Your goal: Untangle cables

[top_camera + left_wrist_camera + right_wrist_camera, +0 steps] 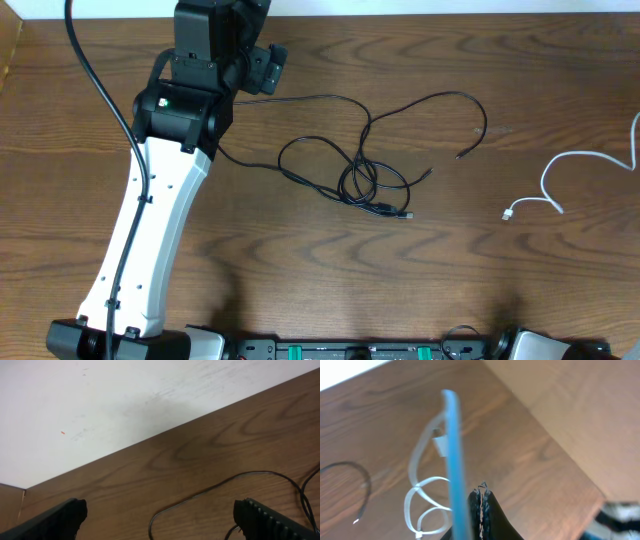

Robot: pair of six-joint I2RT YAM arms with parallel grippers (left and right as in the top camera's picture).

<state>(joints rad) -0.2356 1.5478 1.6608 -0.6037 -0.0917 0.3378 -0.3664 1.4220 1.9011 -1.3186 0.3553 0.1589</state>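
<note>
Thin black flexible cords (362, 182) lay in the middle of the brown wood-grain desk (300, 270). They crossed one another in a small knot of loops, with long strands running out to the left and up to the right. A thin white flexible cord (560, 175) with a small white plug lay well apart near the desk's right edge, touching no black strand. Judgement: the white cord was already separated from the black ones, but the black knot was not yet undone, so the larger part of the work was left. Count: one white cord. There were at least two black cords, perhaps three. Three loose ends showed to the right of the knot, but the crossings were too fine to follow each strand through. Grippers: two. The black left gripper (262, 68) sat at the far edge of the desk, up and left of the knot, with its jaws spread wide and grasping nothing. In its wrist view a black strand curved on the wood between the fingers, apparently untouched. The right gripper (481, 505) was outside the overhead view. Its wrist view showed the jaws clenched together above loops of the white cord. A blurred light-blue strip (452, 460) stood close to the lens. I could not tell what it was, or whether anything was pinched.
</note>
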